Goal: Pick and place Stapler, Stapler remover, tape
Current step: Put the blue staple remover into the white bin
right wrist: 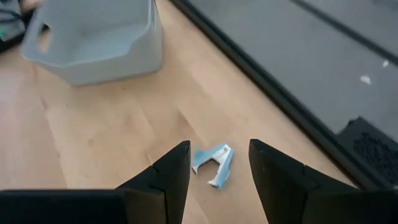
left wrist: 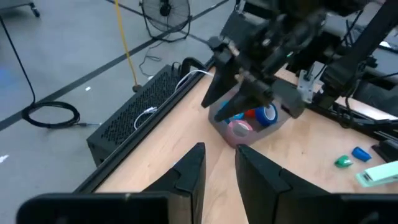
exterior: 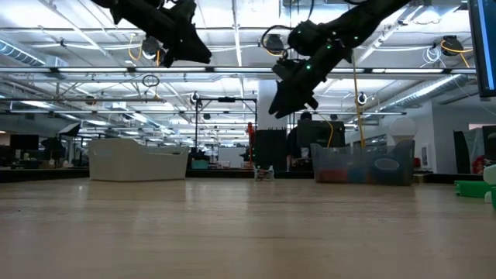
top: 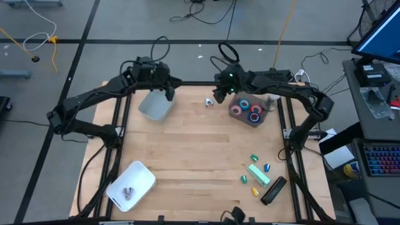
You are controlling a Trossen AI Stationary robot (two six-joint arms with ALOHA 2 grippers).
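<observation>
Hovering over the stapler remover (right wrist: 213, 165), your right gripper (right wrist: 219, 163) hangs with its jaws apart and the little pale blue piece lying on the tabletop (top: 187, 156) framed between them. It sits near the back edge, between the grey bin (top: 156, 106) and the clear bin (top: 250, 112) that already holds the tape (top: 249, 109) rolls. Your left gripper (left wrist: 219, 171) hangs above the grey bin, jaws apart and empty. The stapler (top: 258, 175) lies well apart, at the front right beside other small pieces. Watch the descent: the remover lies askew to your jaws, so a finger may land on it and skid it toward the back edge. It is small and flat, so closing too high could miss it altogether.
</observation>
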